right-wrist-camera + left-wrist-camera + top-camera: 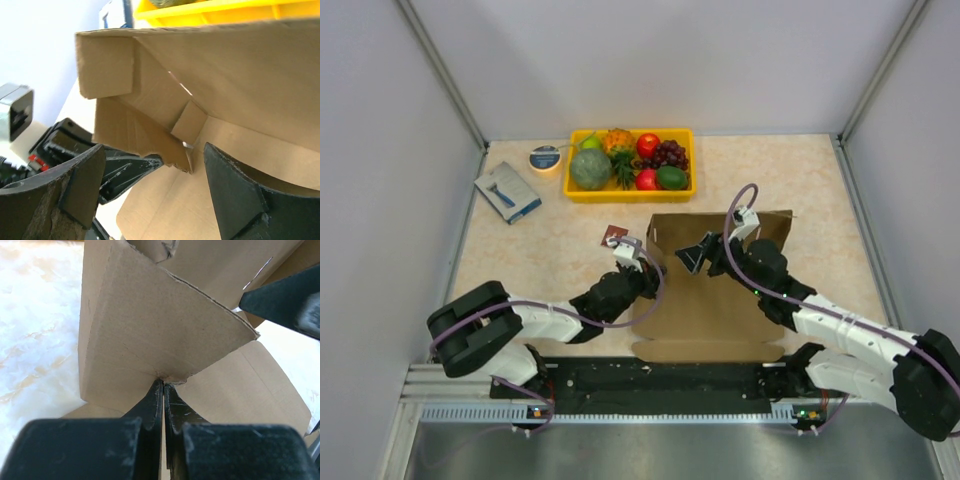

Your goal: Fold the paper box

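The paper box (710, 310) is brown cardboard, its base flat on the table and its back wall (720, 225) raised. My left gripper (164, 382) is shut, its tips pressed against the bottom corner of the raised left side flap (150, 325). Over the base my right gripper (160, 185) stands open, nothing gripped. The flap's ragged lower corner (175, 155) hangs beyond its fingertips. The left gripper's dark fingers (130, 172) show just beyond that flap. In the top view, the left gripper (650, 265) is at the box's left edge and the right gripper (700, 252) is inside the box.
A yellow tray (630, 196) of fruit stands right behind the box. A blue-and-grey packet (508, 192) and a round roll (545, 158) lie at the back left. A small dark card (613, 236) sits near the left gripper. White walls close in both sides.
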`<action>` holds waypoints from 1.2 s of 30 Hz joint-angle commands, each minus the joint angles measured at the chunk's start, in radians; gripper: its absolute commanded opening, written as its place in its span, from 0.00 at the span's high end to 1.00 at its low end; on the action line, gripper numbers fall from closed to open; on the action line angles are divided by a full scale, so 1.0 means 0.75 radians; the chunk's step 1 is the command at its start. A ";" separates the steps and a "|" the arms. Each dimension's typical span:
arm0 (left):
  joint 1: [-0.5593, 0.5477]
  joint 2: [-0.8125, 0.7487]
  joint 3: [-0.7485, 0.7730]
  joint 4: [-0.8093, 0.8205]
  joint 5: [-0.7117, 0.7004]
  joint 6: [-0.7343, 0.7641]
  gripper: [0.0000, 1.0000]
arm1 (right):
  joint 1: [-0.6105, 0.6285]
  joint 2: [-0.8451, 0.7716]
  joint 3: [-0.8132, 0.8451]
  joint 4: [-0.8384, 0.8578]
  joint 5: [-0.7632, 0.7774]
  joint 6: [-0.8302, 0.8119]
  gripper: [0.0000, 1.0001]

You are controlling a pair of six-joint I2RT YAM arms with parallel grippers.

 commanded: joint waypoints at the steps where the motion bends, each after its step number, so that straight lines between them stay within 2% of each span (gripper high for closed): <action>1: -0.008 0.030 0.018 -0.114 -0.028 0.006 1.00 | 0.019 -0.023 0.039 0.113 -0.180 -0.255 0.23; 3: -0.008 0.026 0.018 -0.120 -0.030 0.006 1.00 | 0.019 -0.082 0.100 -0.066 -0.064 -0.193 0.23; 5: -0.010 0.028 0.016 -0.118 -0.028 0.006 1.00 | 0.015 -0.166 0.204 -0.218 0.065 -0.076 0.16; 6: -0.010 0.028 0.016 -0.118 -0.028 0.006 1.00 | 0.015 -0.183 0.247 -0.314 0.179 0.062 0.12; 8: -0.010 0.028 0.012 -0.110 -0.028 0.004 1.00 | 0.015 -0.189 0.367 -0.590 0.260 0.247 0.03; 10: -0.012 0.030 0.012 -0.108 -0.030 0.006 1.00 | 0.013 -0.160 0.472 -0.808 0.317 0.395 0.01; 13: -0.012 0.026 0.012 -0.108 -0.030 0.002 1.00 | 0.009 -0.156 0.564 -0.920 0.415 0.638 0.01; 16: -0.012 0.026 0.001 -0.099 -0.036 -0.001 1.00 | 0.005 -0.095 0.621 -0.942 0.432 0.828 0.01; 17: -0.012 0.024 -0.001 -0.097 -0.036 0.001 1.00 | -0.001 -0.077 0.632 -0.955 0.416 0.950 0.01; 20: -0.012 0.026 0.001 -0.097 -0.032 0.006 1.00 | -0.003 -0.003 0.648 -0.953 0.336 1.137 0.07; 23: -0.012 0.022 -0.001 -0.095 -0.030 0.008 1.00 | -0.001 0.054 0.669 -0.951 0.309 1.223 0.10; 24: -0.012 0.022 -0.005 -0.091 -0.028 0.008 1.00 | -0.003 0.067 0.673 -0.943 0.329 1.242 0.13; 25: -0.012 0.020 -0.007 -0.083 -0.028 0.010 1.00 | -0.005 0.077 0.679 -0.941 0.338 1.252 0.19; 36: -0.014 0.005 -0.033 -0.054 -0.024 0.012 1.00 | -0.003 0.308 0.738 -0.810 0.378 1.250 0.40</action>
